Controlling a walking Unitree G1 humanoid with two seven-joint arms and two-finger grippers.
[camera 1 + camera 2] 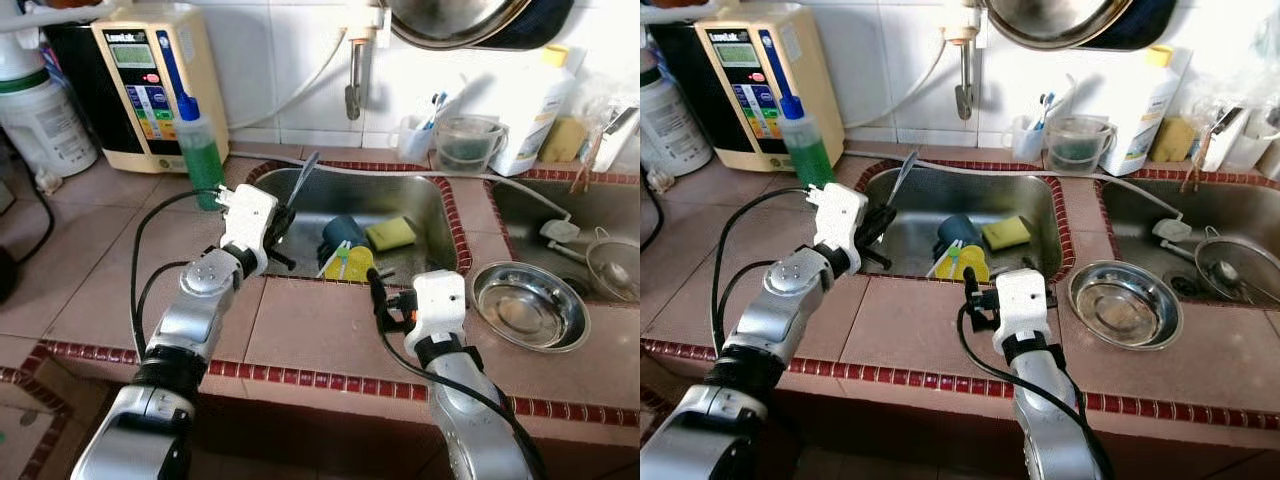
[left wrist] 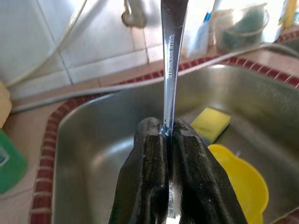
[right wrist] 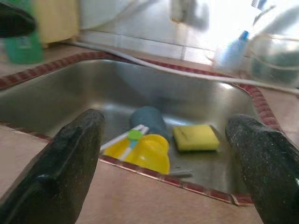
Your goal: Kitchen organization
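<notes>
While the left claw (image 2: 169, 154) holds clamped on a slim stainless-steel utensil handle (image 2: 172, 60) above the steel sink basin (image 1: 300, 195), the step reads as clearing the sink. Right claw (image 3: 170, 172) hangs spread apart over the tiled desk (image 1: 310, 335) edge; next likely needs a drop spot, e.g. the round steel bowl (image 1: 528, 305).

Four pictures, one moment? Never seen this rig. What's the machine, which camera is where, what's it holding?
It is a humanoid robot at a kitchen sink. Two pictures come from its head, looking down; the other two from cameras on each wrist. The left gripper is shut on a steel utensil handle held over the basin. The right gripper is open at the counter edge. In the sink lie a yellow sponge, a yellow cup and a dark cup. A metal bowl sits on the counter.
</notes>
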